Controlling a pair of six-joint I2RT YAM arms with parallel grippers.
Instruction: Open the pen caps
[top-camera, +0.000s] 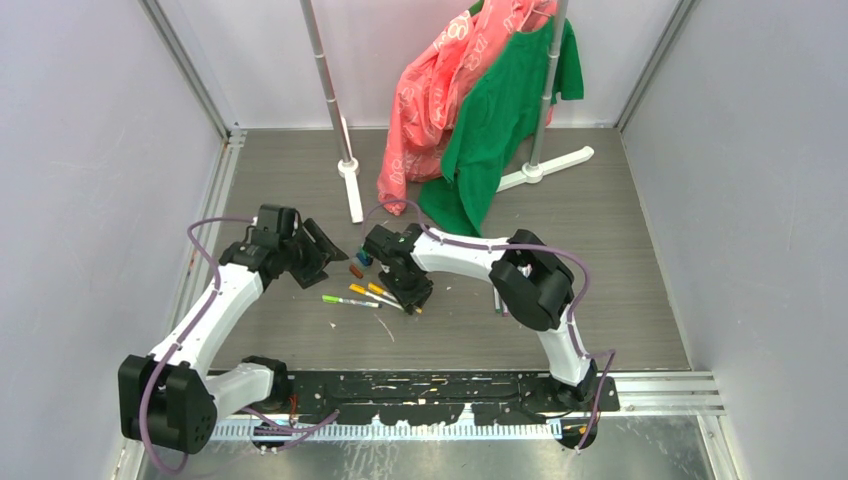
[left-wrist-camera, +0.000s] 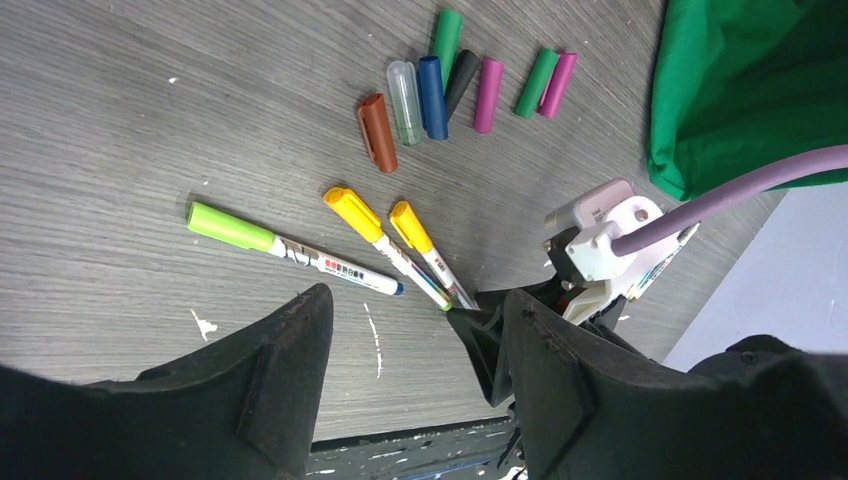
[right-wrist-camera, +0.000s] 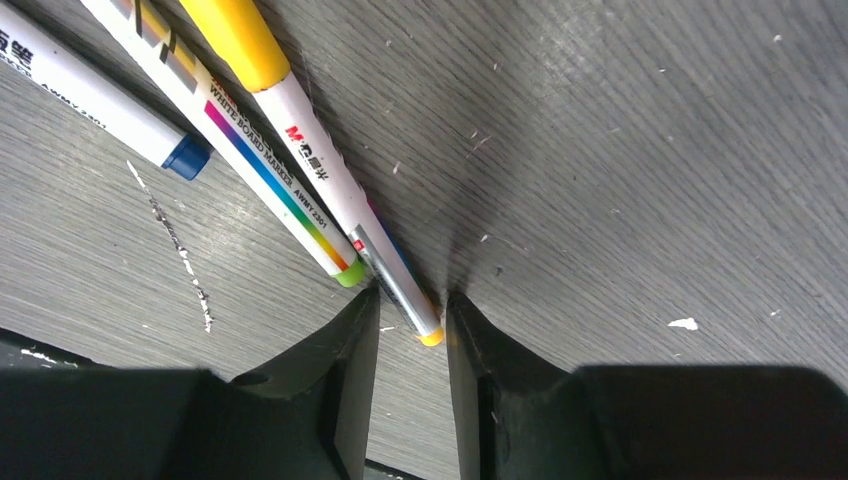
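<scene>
Three capped pens lie side by side on the grey floor: one with a green cap (left-wrist-camera: 230, 227) and two with yellow caps (left-wrist-camera: 352, 212) (left-wrist-camera: 410, 225). My right gripper (right-wrist-camera: 412, 300) is low over the floor and open. The tail of one yellow-capped pen (right-wrist-camera: 320, 180) lies between its fingertips, with a gap on the left side. The neighbouring pen (right-wrist-camera: 250, 150) ends just outside the left finger. My left gripper (left-wrist-camera: 415, 310) hangs open and empty near the pens. Several loose pen caps (left-wrist-camera: 432, 96) lie in a row beyond them.
A green garment (top-camera: 495, 120) and a red one (top-camera: 430, 90) hang from a rack (top-camera: 345, 165) at the back, its white feet on the floor. A few more pens (top-camera: 497, 300) lie beside the right arm's elbow. A black base rail (top-camera: 430, 385) runs along the near edge.
</scene>
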